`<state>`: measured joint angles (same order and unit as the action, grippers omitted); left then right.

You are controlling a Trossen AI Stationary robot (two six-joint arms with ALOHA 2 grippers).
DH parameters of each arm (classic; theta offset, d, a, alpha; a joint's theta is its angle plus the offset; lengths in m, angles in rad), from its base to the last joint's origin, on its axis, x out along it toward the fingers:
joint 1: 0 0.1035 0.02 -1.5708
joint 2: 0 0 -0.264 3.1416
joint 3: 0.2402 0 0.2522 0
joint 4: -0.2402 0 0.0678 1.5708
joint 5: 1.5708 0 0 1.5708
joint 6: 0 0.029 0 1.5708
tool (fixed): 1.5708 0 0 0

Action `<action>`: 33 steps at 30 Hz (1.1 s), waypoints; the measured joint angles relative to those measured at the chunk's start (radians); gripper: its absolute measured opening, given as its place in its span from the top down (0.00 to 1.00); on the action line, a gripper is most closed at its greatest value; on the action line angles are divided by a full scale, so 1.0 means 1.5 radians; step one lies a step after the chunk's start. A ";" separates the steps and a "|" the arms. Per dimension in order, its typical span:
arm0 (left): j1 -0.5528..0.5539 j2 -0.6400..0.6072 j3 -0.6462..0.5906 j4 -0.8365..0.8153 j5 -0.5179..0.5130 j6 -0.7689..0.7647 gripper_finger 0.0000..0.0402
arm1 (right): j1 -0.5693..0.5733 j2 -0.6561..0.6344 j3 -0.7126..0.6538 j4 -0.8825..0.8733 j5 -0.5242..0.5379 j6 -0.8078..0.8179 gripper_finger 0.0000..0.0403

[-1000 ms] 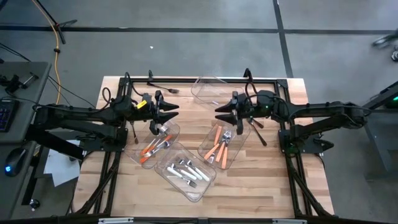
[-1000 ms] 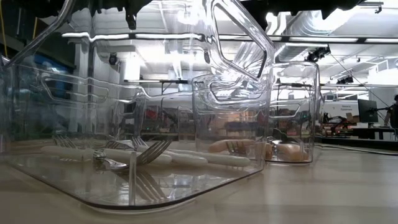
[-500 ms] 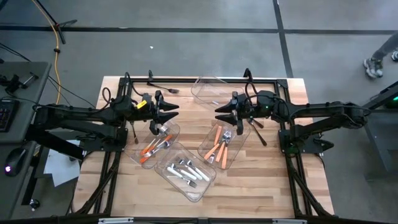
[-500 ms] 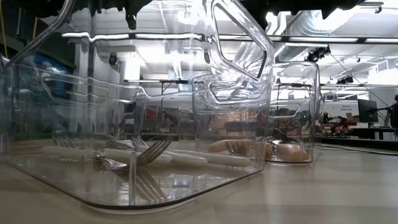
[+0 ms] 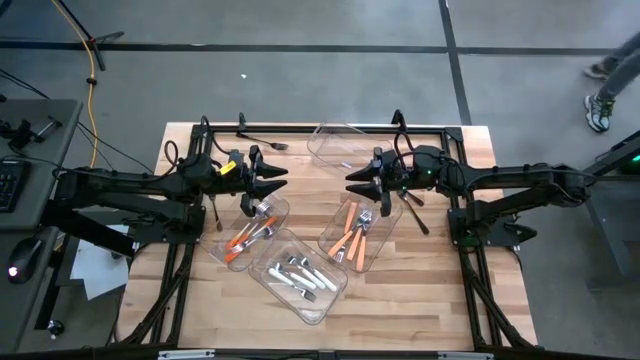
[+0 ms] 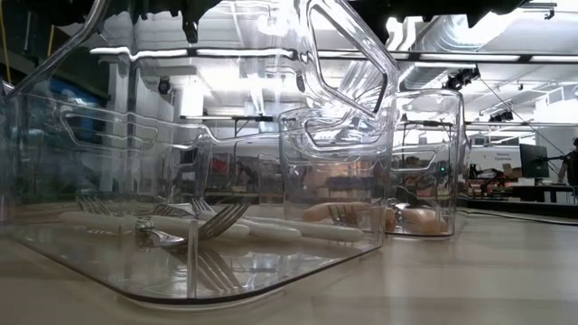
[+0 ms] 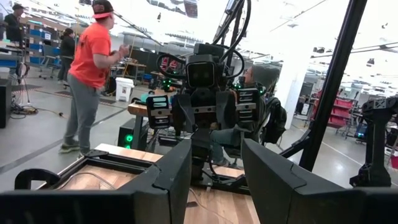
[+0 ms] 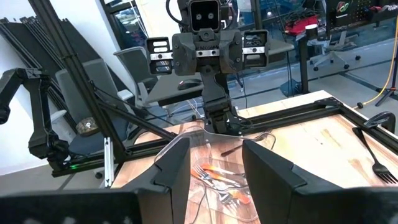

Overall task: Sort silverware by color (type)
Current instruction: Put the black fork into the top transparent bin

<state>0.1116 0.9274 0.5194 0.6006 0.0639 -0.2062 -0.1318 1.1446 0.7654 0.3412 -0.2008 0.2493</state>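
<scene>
Silverware lies spread over the wooden table [image 5: 420, 290] in clear bins, and both arms hang above it facing one another.

Furthest left, the left gripper [image 5: 283, 176] hovers over the far end of a bin [image 5: 228, 256] holding orange-handled pieces [image 5: 243, 240] and some silver heads. In the left wrist view its jaws stand apart with nothing between them, released. A black fork [image 5: 262, 142] lies on the table near the far rail, beside that arm, and a dark utensil [image 5: 216, 212] lies just under the arm.

Toward the middle and nearer the front edge, a second bin [image 5: 322, 300] sits at an angle with white-handled silverware [image 5: 298, 276] in it. At the far edge of the table an open clear bin [image 5: 322, 140] rests tilted.

Right of centre, a third bin [image 5: 378, 252] carries orange-handled forks and spoons [image 5: 350, 238]. The right gripper [image 5: 350, 177] hovers over its far end; in the right wrist view its jaws are parted and hold nothing. Another black utensil [image 5: 418, 216] lies on the table just right of that bin.

A person's legs [image 5: 606, 100] show on the floor at the far right.
</scene>
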 joint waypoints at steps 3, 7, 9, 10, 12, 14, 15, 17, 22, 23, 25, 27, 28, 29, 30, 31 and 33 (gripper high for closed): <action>0.000 0.000 0.000 0.000 0.000 0.000 0.67 | 0.000 0.000 0.000 0.000 0.000 -0.002 0.68; 0.000 0.000 0.000 0.000 -0.001 0.000 0.67 | 0.000 0.000 0.000 0.000 0.000 -0.002 0.68; 0.000 0.000 0.000 0.000 -0.001 0.000 0.67 | 0.000 0.000 0.000 0.000 0.000 -0.002 0.68; 0.000 0.000 0.000 -0.001 -0.001 0.000 0.67 | 0.000 0.000 0.000 0.000 0.000 -0.002 0.68; 0.000 0.000 0.000 -0.001 -0.005 0.000 0.67 | 0.000 0.000 0.000 0.000 0.000 -0.002 0.68; 0.000 0.000 0.000 -0.002 -0.022 -0.001 0.67 | 0.000 0.000 0.000 0.000 0.000 -0.002 0.68; 0.000 0.000 0.000 -0.002 -0.034 -0.002 0.67 | 0.000 0.000 0.000 0.000 0.000 -0.002 0.68; 0.000 0.000 0.000 -0.003 -0.065 -0.023 0.67 | 0.000 0.000 0.000 0.000 0.000 -0.002 0.68; 0.001 0.002 0.000 -0.006 -0.199 -0.081 0.67 | 0.000 0.001 0.000 0.000 0.016 -0.002 0.68; 0.005 0.003 0.006 -0.021 -0.216 -0.082 0.67 | 0.000 0.001 0.000 0.000 0.023 -0.002 0.68; 0.022 0.003 0.039 -0.092 -0.226 -0.085 0.67 | 0.000 0.001 0.000 0.000 0.029 -0.002 0.68; 0.054 0.009 0.092 -0.215 -0.230 -0.099 0.67 | 0.000 0.001 0.000 0.000 0.028 -0.002 0.68; 0.074 0.018 0.121 -0.288 -0.232 -0.106 0.67 | 0.000 0.001 0.000 0.000 0.029 -0.002 0.68; 0.097 0.030 0.149 -0.362 -0.232 -0.110 0.67 | 0.000 0.001 0.000 0.000 0.028 -0.005 0.68; 0.123 0.044 0.177 -0.426 -0.233 -0.111 0.67 | 0.000 0.001 0.000 0.000 0.028 -0.014 0.68; 0.151 0.061 0.204 -0.480 -0.233 -0.108 0.67 | 0.000 0.001 0.000 -0.001 0.028 -0.019 0.68; 0.208 0.100 0.250 -0.560 -0.232 -0.100 0.67 | 0.000 0.001 0.000 -0.002 0.028 -0.026 0.68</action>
<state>0.4242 1.0769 0.8946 -0.2395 -0.2840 -0.3569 -0.1318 1.1454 0.7654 0.3386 -0.1581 0.2103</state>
